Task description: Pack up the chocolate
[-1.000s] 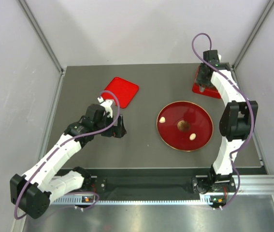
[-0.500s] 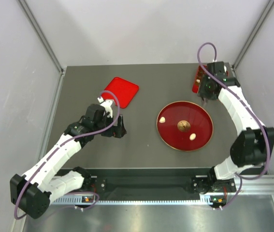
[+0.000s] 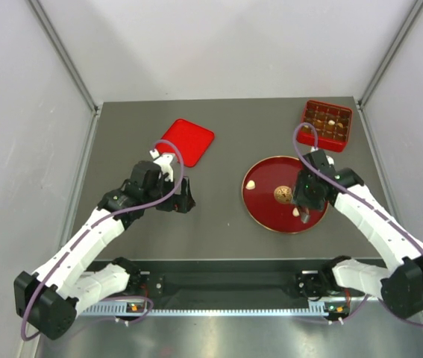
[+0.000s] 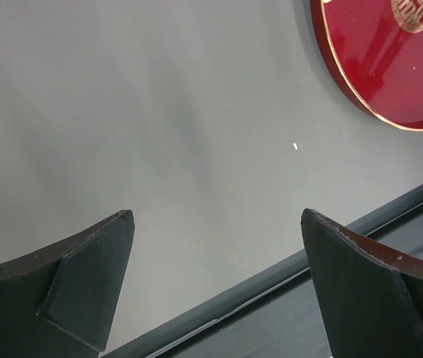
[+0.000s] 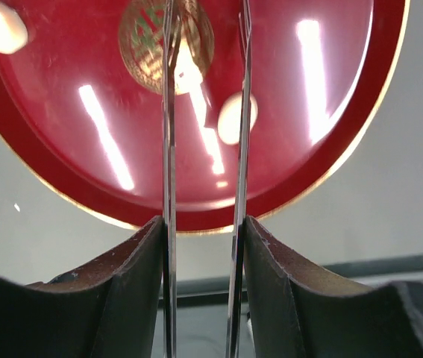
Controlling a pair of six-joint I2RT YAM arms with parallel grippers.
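Two cream chocolate pieces lie on the round red plate (image 3: 267, 198): one at its left (image 3: 251, 183) and one near its front (image 3: 296, 212). More chocolate sits in the compartments of a red box (image 3: 323, 145) at the back right. My right gripper (image 3: 306, 195) hovers over the plate's right half, shut on thin metal tongs (image 5: 168, 149). In the right wrist view the tongs' blades stand apart, and the near chocolate (image 5: 235, 117) lies at the right blade. My left gripper (image 3: 185, 198) is open and holds nothing, over bare table left of the plate.
A flat red lid (image 3: 187, 140) lies at the back left of the table. A gold emblem (image 5: 151, 37) marks the plate's centre. The dark front rail (image 4: 271, 280) runs well in front of my left gripper (image 4: 216, 216).
My right arm has swung from the red box at the back right down to the plate, carrying the tongs, and the box now shows fully. The left arm has not moved.
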